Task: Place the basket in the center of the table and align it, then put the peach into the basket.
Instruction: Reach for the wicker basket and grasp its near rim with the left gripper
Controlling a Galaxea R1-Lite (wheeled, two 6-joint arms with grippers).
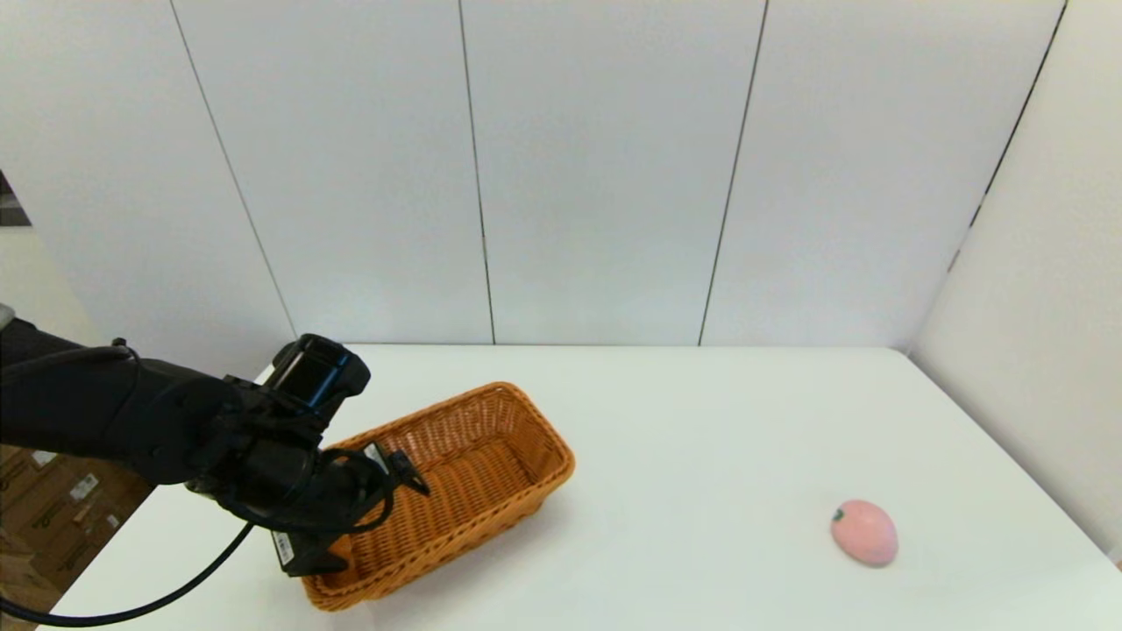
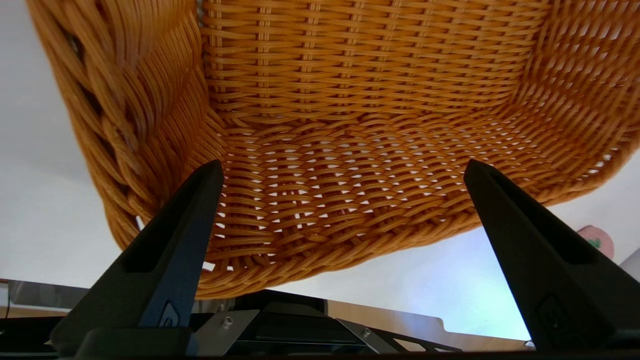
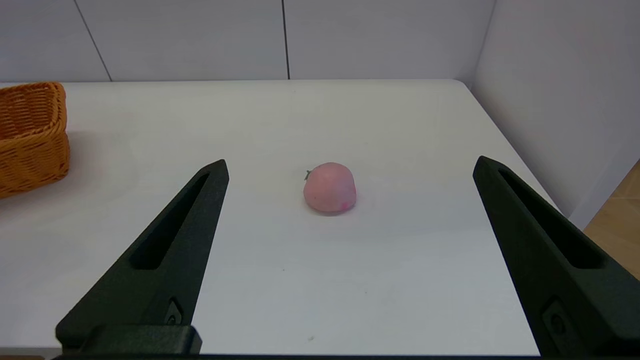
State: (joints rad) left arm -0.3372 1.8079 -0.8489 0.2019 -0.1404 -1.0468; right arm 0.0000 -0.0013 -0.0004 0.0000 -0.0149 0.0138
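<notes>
The orange-brown wicker basket lies at an angle on the left part of the white table, its near end close to the front edge. My left gripper hangs over that near left end. In the left wrist view the left gripper is open, and the basket's weave fills the space between and beyond its fingers. The pale pink peach rests on the table far to the right. My right gripper is out of the head view; it is open, facing the peach from a distance.
White wall panels close off the back and the right side of the table. The bare tabletop stretches between basket and peach. A corner of the basket shows in the right wrist view, and the peach peeks past the basket in the left wrist view.
</notes>
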